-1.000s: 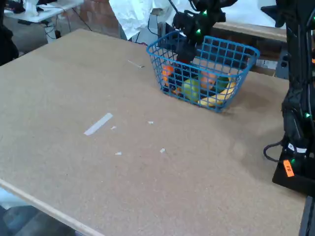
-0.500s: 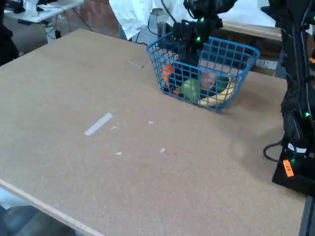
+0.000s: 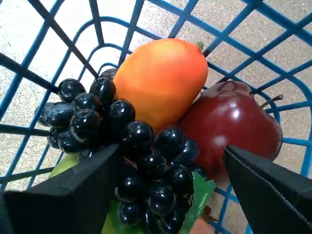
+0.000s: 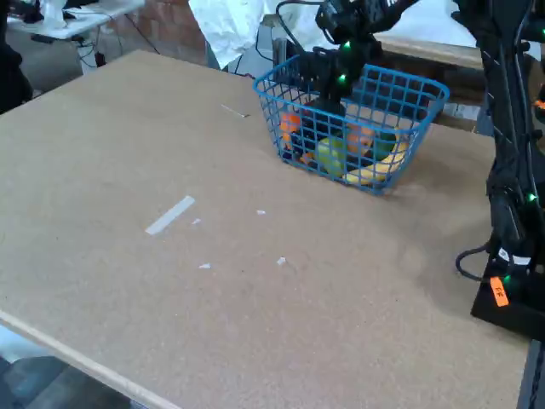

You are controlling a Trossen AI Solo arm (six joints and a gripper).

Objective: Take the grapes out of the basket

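surface: brown particle-board table [image 4: 255,281] | tape strip [image 4: 169,215] | brick wall [image 4: 166,21] behind

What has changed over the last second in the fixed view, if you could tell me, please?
The gripper has moved down a little into the basket and sits inside its rim. In the wrist view its open jaws straddle the grapes without closing on them. The basket, the fruit in it and the tape scraps on the table have stayed put.
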